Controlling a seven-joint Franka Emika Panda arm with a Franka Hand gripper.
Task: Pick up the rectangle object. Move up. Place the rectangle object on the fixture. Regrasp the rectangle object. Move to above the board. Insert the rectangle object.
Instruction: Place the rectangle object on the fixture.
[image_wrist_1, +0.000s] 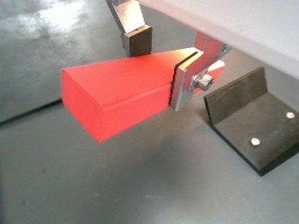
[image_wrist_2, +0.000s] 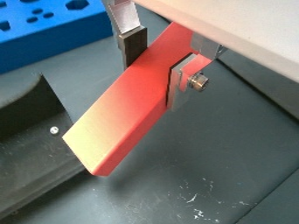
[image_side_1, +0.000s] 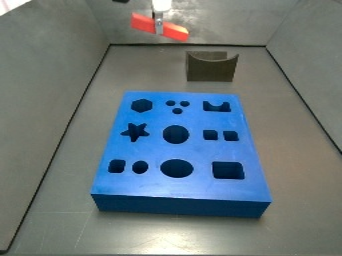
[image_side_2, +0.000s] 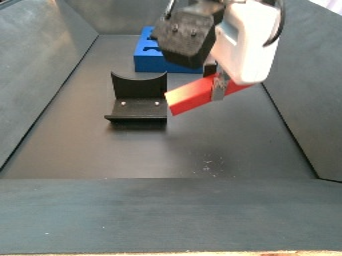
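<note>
My gripper (image_wrist_1: 162, 61) is shut on the rectangle object (image_wrist_1: 117, 92), a red-orange block, which it holds near its middle. The block juts out from the fingers, also seen in a wrist view (image_wrist_2: 122, 114). In a side view the gripper (image_side_2: 214, 50) holds the block (image_side_2: 191, 96) tilted in the air, just beside and above the fixture (image_side_2: 136, 100). The dark notched fixture also shows in a side view (image_side_1: 210, 65) and in both wrist views (image_wrist_1: 251, 118) (image_wrist_2: 30, 153); nothing rests in it. The blue board (image_side_1: 181, 150) with shaped cutouts lies flat on the floor.
Grey walls enclose the dark floor on three sides (image_side_1: 80, 90). The board (image_side_2: 150, 50) lies beyond the fixture in a side view, and its corner shows in a wrist view (image_wrist_2: 47, 31). Small white specks mark the floor (image_wrist_2: 198, 197).
</note>
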